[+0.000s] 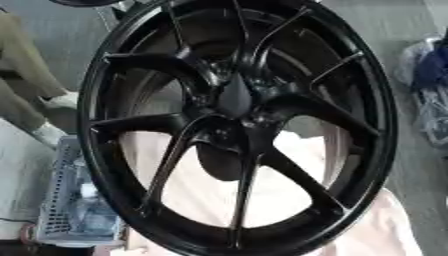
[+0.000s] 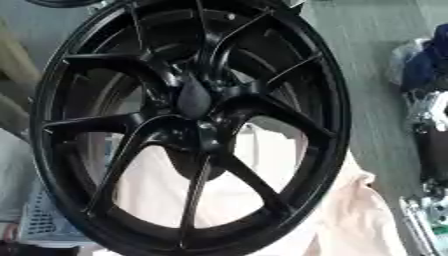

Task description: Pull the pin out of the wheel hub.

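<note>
Of the right hand (image 2: 426, 225) only a pale, silvery bit shows, in the lower right corner of the right eye view, under a black and silver arm (image 2: 430, 145) that runs down the right edge. Whether it is wide, narrow or holding anything I cannot tell. It is apart from the wheel and touches none of the task's things. The left hand shows in neither view. Just above the arm lies a blue bundle (image 2: 427, 65) in clear wrap on the grey floor (image 2: 376, 100). To the hand's left, and close beside it, a pale peach cloth (image 2: 359, 220) spreads out under and behind the wheel. Further left lies the wheel (image 1: 236, 125), black and glossy. It is flat and face up, fills most of both views, and has thin forked spokes running from the rim to the middle. The hub (image 1: 234, 100) sits up and to the left of the hand, at the wheel's centre. A dark oval piece covers it, and I cannot make out the pin on it. Through the gap just below the hub a dark rounded shape (image 1: 219, 162) shows behind the spokes. Farthest from the hand, past the wheel's lower left rim, is a white slotted basket (image 1: 66, 200) with small things in it.
</note>
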